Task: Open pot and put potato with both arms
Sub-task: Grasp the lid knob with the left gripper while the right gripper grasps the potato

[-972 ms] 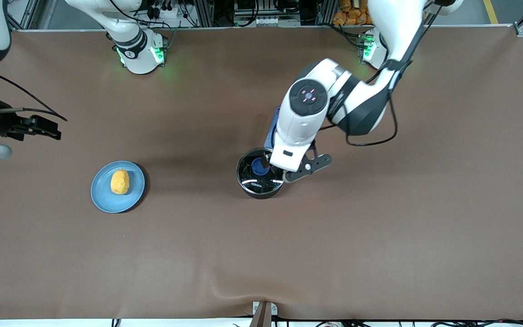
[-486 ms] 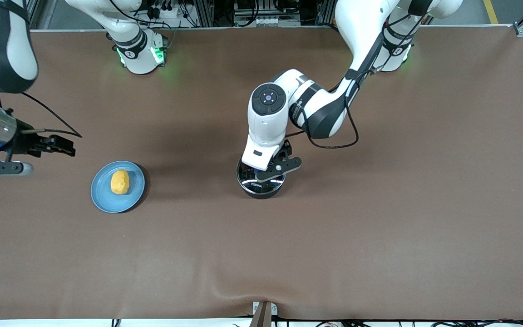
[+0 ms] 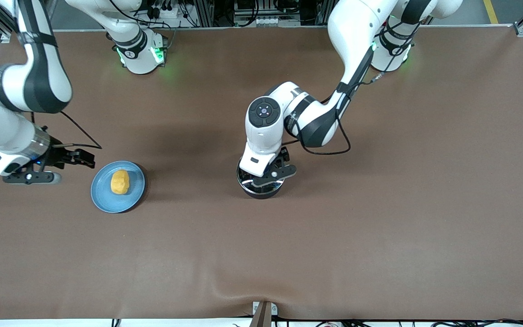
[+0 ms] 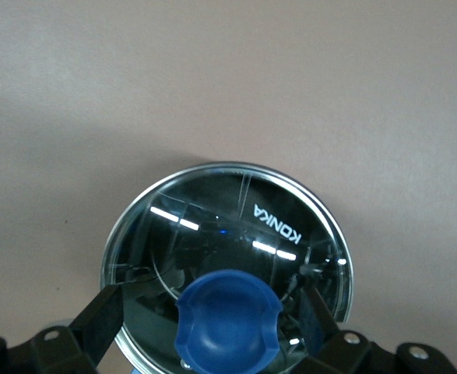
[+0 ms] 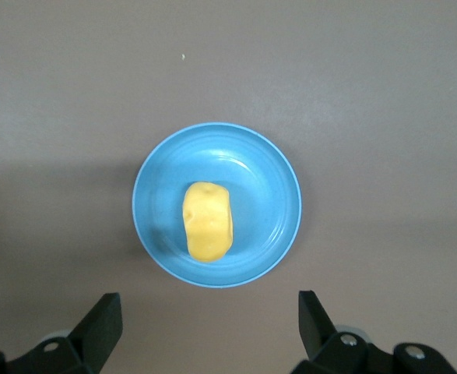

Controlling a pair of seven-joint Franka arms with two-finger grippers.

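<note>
The black pot (image 3: 258,191) stands mid-table with its glass lid (image 4: 236,226) on; its blue handle is hidden under the left arm. My left gripper (image 3: 263,176) is right over the lid. In the left wrist view it (image 4: 209,305) is open, one finger on each side of the blue knob (image 4: 228,323), with a gap to each. The yellow potato (image 3: 120,181) lies on a blue plate (image 3: 105,198) toward the right arm's end. My right gripper (image 3: 88,159) is open and empty, high beside the plate. In the right wrist view the gripper (image 5: 209,313) is beside the plate (image 5: 275,195) with the potato (image 5: 208,220).
Brown cloth (image 3: 379,204) covers the table. Both arm bases stand along the edge farthest from the front camera. A small bracket (image 3: 263,311) sits at the nearest edge.
My left gripper has come down over the pot's lid and now straddles the knob. My right arm has moved in from the table's end, close to the plate.
</note>
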